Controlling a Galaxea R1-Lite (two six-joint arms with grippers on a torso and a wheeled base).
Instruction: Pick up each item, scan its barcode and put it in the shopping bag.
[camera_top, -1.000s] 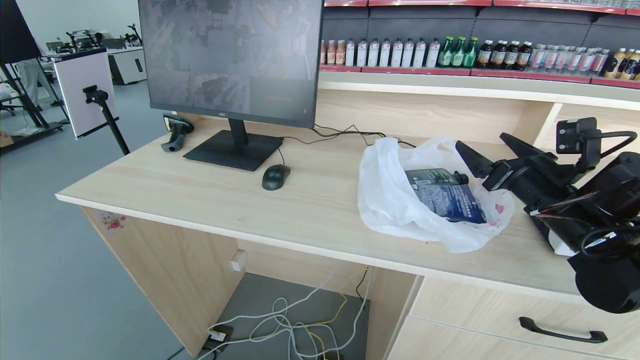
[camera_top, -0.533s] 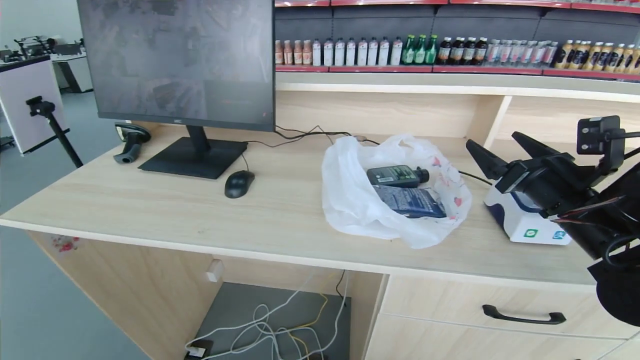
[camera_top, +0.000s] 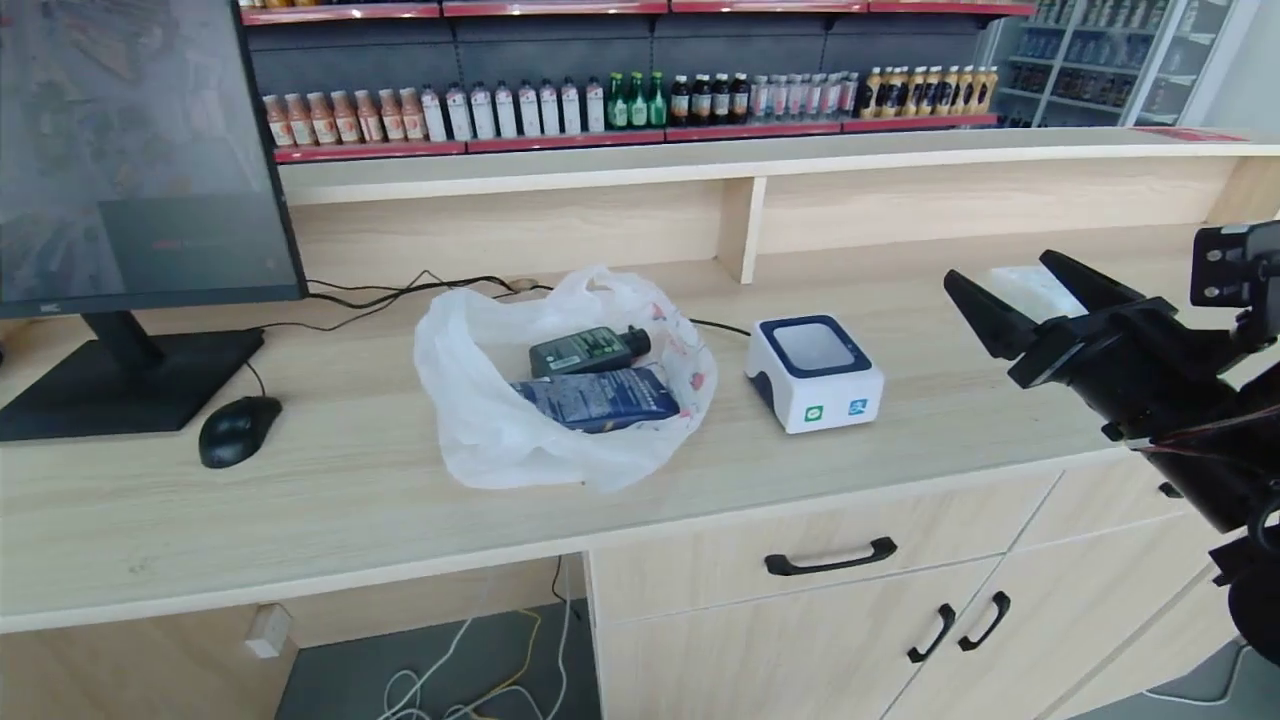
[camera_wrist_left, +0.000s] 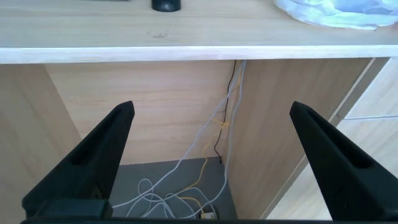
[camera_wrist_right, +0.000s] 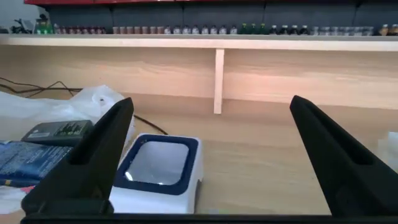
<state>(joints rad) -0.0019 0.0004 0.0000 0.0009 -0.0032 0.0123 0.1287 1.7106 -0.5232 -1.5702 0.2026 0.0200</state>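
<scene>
White plastic shopping bag (camera_top: 480, 410), crumpled and lying open. Inside the bag: a dark bottle (camera_top: 585, 351) with a black cap, lying on its side in the far part of the bag; touching it on the near side, a flat blue pouch (camera_top: 600, 398), also lying flat. Barcode scanner (camera_top: 815, 372), a white box with a blue-rimmed window facing up, upright just right of the bag, not touching it

Light wood table (camera_top: 350, 500), drawers (camera_top: 830, 545) beneath; monitor (camera_top: 130, 150) far left; bottle shelves (camera_top: 600, 125) along far wall; grey floor (camera_top: 320, 690), loose cables (camera_top: 455, 650).
</scene>
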